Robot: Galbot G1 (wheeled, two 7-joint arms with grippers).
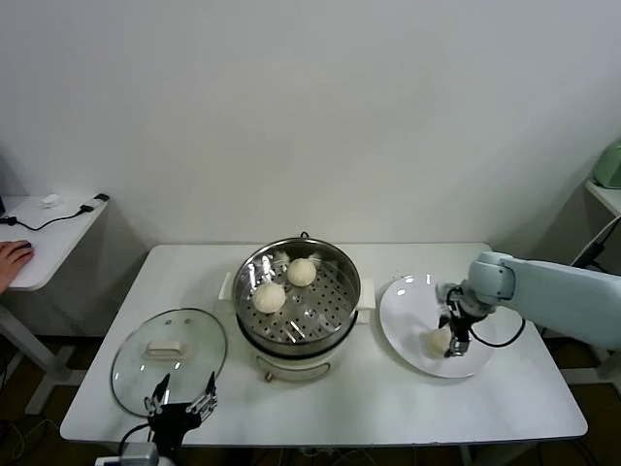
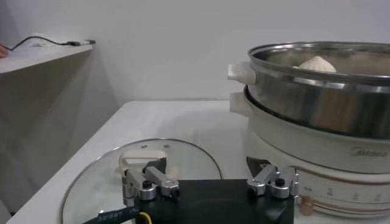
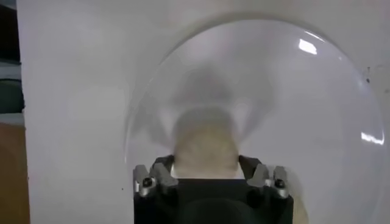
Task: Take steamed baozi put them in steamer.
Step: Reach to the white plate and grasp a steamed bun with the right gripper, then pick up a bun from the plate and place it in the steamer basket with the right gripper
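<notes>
White surface [image 1: 408, 408] carries everything. Steamer [image 1: 320, 335] sits mid-surface, steel pot on its white base, perforated tray visible inside. Two baozi already on the tray: one [image 1: 302, 272] toward the far side, the other [image 1: 269, 297] just beside it, nearer my left. From the left wrist view only one bun top [image 2: 316, 63] shows over the pot rim.

Glass lid [image 1: 194, 335] lies flat on the surface to my left of the steamer, white handle up, near but not touching the base.

White plate [image 1: 403, 301] lies on my right of the steamer, close to its side handle. Two baozi [image 1: 438, 340] sit on it, toward the near edge.

My right jaws [image 1: 454, 342] are down on the plate, one finger on each side of one baozi, touching its sides. Right wrist view shows the bun [image 3: 204, 149] filling the gap between the fingers. It is not yet gripped, and rests on the plate.

My left jaws [image 1: 181, 400] hang at the near edge over the lid, spread wide, holding nothing.
</notes>
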